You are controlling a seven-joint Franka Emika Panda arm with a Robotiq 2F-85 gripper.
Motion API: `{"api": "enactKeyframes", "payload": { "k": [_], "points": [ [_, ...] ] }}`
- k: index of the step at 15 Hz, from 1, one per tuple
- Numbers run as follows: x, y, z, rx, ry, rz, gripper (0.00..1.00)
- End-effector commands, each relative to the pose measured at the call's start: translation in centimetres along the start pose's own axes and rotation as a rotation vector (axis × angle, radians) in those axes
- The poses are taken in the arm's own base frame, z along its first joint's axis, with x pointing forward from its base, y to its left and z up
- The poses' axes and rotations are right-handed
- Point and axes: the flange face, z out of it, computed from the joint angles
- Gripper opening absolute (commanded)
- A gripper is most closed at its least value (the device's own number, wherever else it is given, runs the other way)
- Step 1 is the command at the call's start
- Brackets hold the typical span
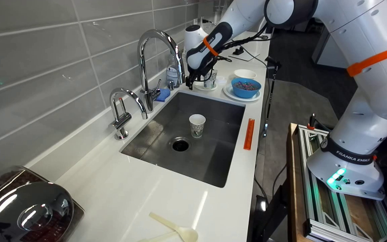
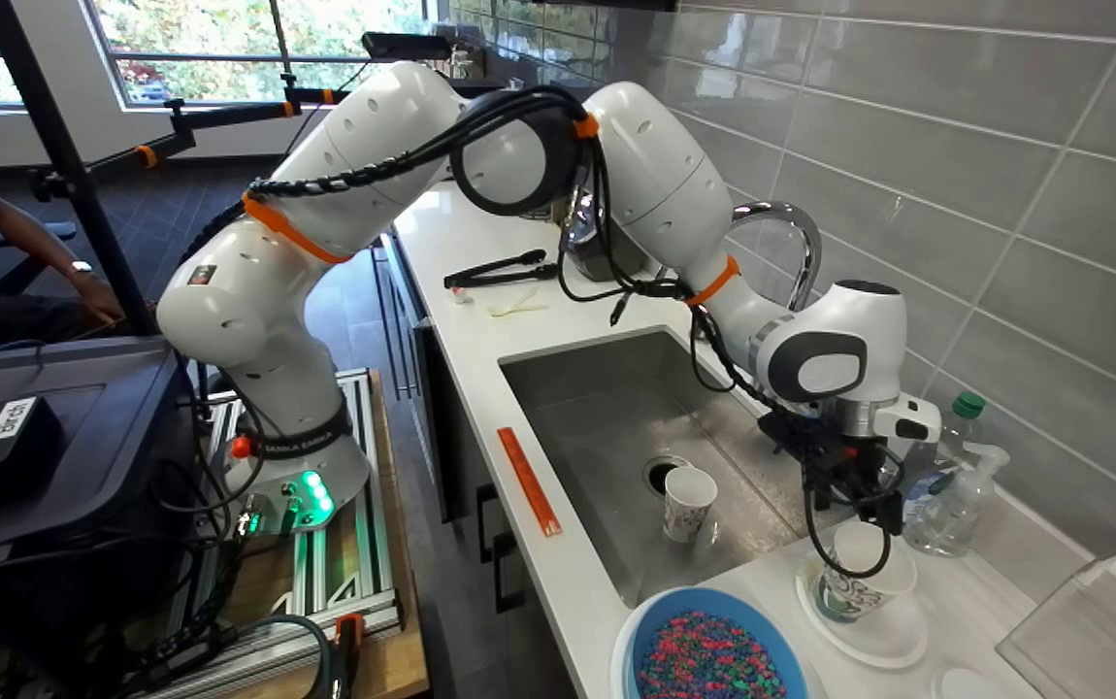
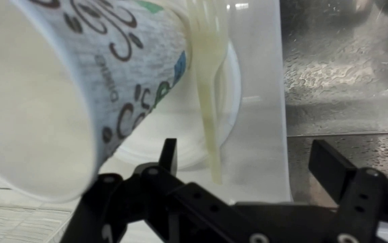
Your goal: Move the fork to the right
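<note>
The pale cream-yellow fork [image 3: 206,101] lies on a small white plate [image 3: 177,121] in the wrist view. Its tined head is beside a patterned paper cup [image 3: 130,47], and its handle end reaches past the plate rim over the counter. The plate [image 2: 898,636] and cup [image 2: 864,582] also show in an exterior view; I cannot make out the fork in either exterior view. My gripper [image 3: 248,157] is open and empty. Its fingers are wide apart, one over the plate side and one over the sink side, with the handle end between them in view, nearer the left finger.
The steel sink [image 1: 210,158] holds another paper cup [image 1: 197,126]. A blue bowl [image 1: 245,88] of beads stands on a white plate. An orange ruler-like strip [image 1: 249,134] lies on the sink's edge. Bottles [image 2: 946,505] stand by the wall. A pale spoon [image 1: 187,233] lies on the counter by the sink.
</note>
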Motion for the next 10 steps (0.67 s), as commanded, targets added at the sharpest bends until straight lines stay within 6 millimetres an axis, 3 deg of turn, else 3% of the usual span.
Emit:
{"api": "enactKeyframes", "payload": {
  "k": [1, 10],
  "points": [
    [-0.6, 0.5, -1.6, 0.059, -0.006, 0.008, 1.0],
    [-3.4, 1.8, -6.5, 0.138, 0.032, 0.091, 1.0]
  ]
}}
